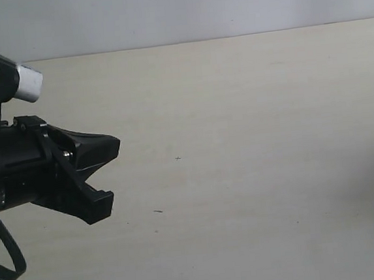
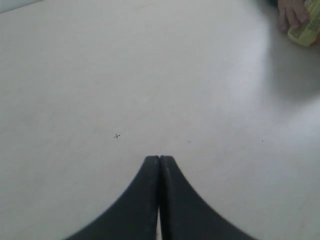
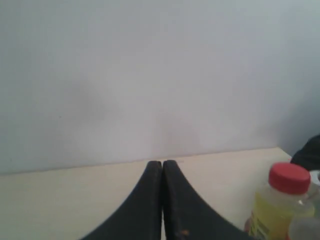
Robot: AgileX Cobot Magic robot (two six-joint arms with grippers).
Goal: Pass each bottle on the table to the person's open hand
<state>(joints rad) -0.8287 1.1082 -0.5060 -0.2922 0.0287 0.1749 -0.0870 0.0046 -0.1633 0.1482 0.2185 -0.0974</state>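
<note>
In the left wrist view my left gripper (image 2: 159,159) is shut and empty over the bare table (image 2: 150,75). Far across the table, the fingers of the person's hand (image 2: 292,12) rest against a yellow-labelled bottle (image 2: 306,31), cut off by the frame edge. In the exterior view the left gripper (image 1: 112,146) hangs at the left, and no bottle shows there. My right gripper (image 3: 162,164) is shut and empty too. Beside it stands a yellow-labelled bottle with a red cap (image 3: 280,202), and a blurred part of another bottle (image 3: 306,229) shows close to that one.
A plain pale wall (image 3: 150,75) rises behind the table's far edge. A dark sleeve (image 3: 309,156) shows behind the bottles in the right wrist view. Tiny dark specks (image 1: 177,158) mark the tabletop.
</note>
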